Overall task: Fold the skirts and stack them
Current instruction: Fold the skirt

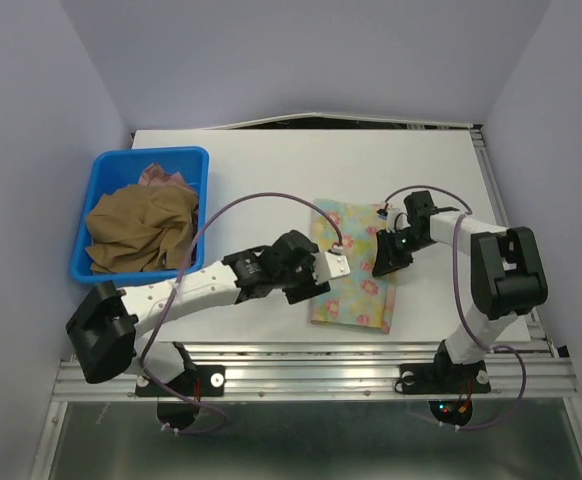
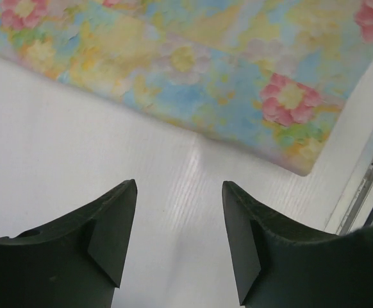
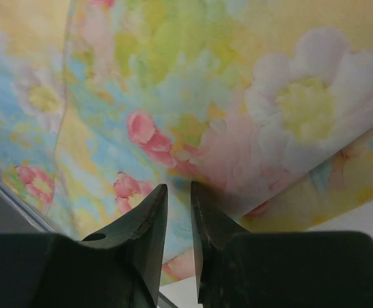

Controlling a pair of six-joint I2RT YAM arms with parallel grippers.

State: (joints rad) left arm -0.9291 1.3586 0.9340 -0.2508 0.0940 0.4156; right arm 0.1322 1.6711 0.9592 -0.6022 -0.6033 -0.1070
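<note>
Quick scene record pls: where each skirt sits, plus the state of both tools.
floral skirt: flat on the table, centre-right, looks folded
brown skirt: crumpled in the blue bin, far left
pink skirt: in the blue bin, mostly hidden by the brown skirt
left tool: open, empty, over bare table beside the floral skirt's edge
right tool: jaws nearly together at the floral skirt; grip unclear
stack: not started, one skirt out of the bin
</note>
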